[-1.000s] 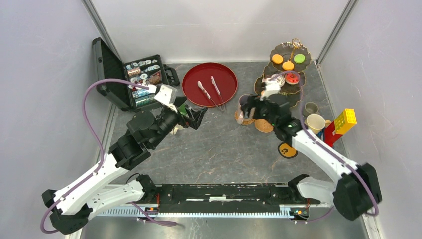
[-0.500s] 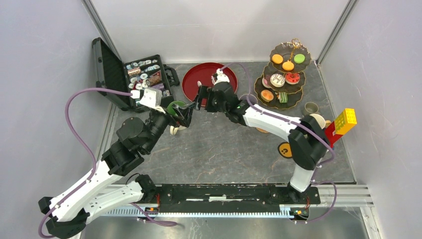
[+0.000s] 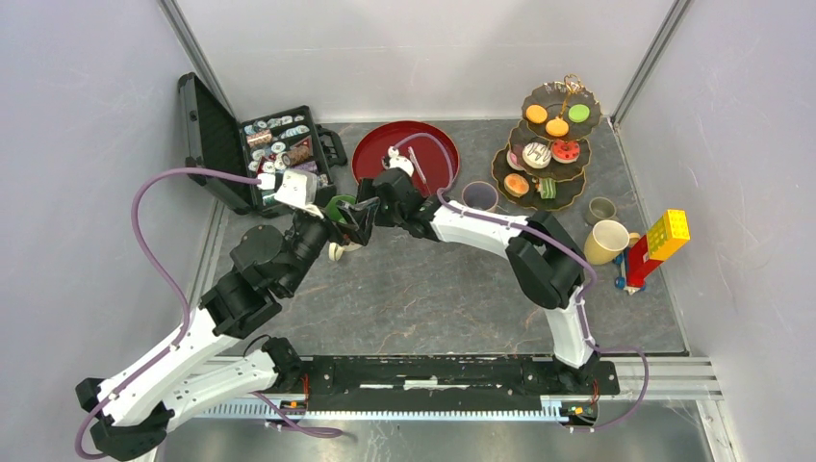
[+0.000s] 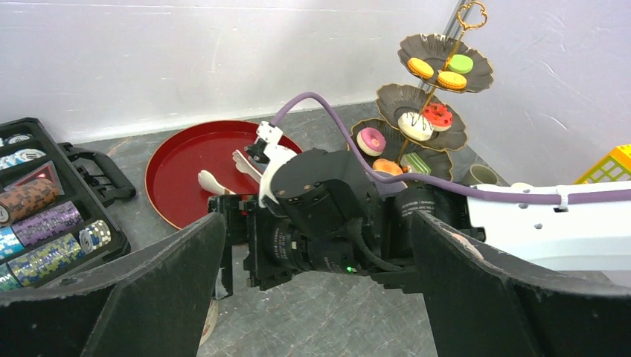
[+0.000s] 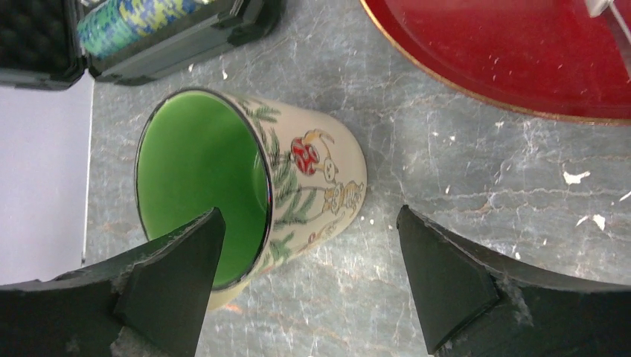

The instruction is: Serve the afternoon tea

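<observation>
Well, the worry from where I stand is how crowded it is just off the near-left rim of the red tray [image 3: 438, 164]. The green-lined mug [image 5: 249, 186] appears to stand upright on the table there, between the tray and the black case [image 3: 279, 154]. The right gripper [image 5: 309, 216] has its fingers spread wide on either side of the mug, gripping nothing. The mug sits off-centre in that gap: one finger overlaps its rim in the wrist view, while the other is well apart from its wall. If the fingers close like this, I think the near one would shove or tip the mug before the far one arrives. The left gripper [image 4: 316, 223] is well above the right one, also spread wide and empty. A small advance by either should not knock the two together. The purple cable [image 4: 335, 123] loops over the tray and might snag.

As for pose, the right arm [image 3: 481, 226] is stretched far across along the tray's near edge, with its wrist tilted down at the mug. The left arm [image 3: 260, 274] reaches in from the tray's near-left side. Its wrist looks over the tray towards the three-tier stand [image 4: 434, 46], which is on the tray's right and loaded with cakes.
</observation>
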`<state>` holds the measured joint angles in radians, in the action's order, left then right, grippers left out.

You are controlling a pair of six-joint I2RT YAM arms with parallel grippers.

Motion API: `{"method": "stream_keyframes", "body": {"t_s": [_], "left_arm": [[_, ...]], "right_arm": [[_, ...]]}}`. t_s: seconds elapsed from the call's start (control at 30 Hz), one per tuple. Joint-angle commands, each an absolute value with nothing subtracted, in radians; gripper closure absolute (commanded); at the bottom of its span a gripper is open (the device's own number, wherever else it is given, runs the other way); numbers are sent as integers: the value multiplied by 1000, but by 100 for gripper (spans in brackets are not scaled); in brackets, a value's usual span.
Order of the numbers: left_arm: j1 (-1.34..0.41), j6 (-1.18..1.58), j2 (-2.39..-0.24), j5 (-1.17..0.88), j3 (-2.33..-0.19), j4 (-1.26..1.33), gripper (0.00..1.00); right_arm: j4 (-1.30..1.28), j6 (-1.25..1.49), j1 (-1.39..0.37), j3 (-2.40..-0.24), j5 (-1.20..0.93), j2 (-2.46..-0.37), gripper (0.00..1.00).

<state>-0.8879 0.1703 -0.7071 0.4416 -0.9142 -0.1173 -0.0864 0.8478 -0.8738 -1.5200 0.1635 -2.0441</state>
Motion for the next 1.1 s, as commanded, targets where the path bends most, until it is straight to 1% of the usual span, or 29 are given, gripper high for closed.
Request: {"method": "stream_keyframes", "body": {"t_s": [0.0,0.07,0.17,0.23,0.33,0.43,0.5,0.63,0.73,0.93,1.07], "left_arm": [[-890,176,-713,431,-923,-78,0],[-890,176,-716,426,-925,-80,0],[-889,178,-719,423,-926,-81,0],[-890,179,-722,420,-928,-82,0],[-890,182,-721,423,-928,-84,0],[-890,183,-713,433,-921,-77,0],[-890,181,-715,436,-920,-76,0],[-890,177,-719,442,-924,-81,0],[-890,174,-718,447,-920,-78,0],[-890,176,-718,439,-923,-80,0],[-890,176,-714,434,-928,-83,0]], "right_arm": [[-163,822,-897,-1637,294,-2095,8],[-184,799,-911,-1662,337,-2119,14],[-233,765,-927,-1720,406,-2159,19],[-260,747,-933,-1756,435,-2186,27],[-265,718,-942,-1780,465,-2211,35],[-291,685,-951,-1818,492,-2233,39],[-303,658,-958,-1840,514,-2242,45],[-304,612,-964,-1847,507,-2248,60],[-307,587,-968,-1812,513,-2224,67],[-200,568,-968,-1621,470,-2088,78],[-148,543,-967,-1535,431,-2002,90]]}}
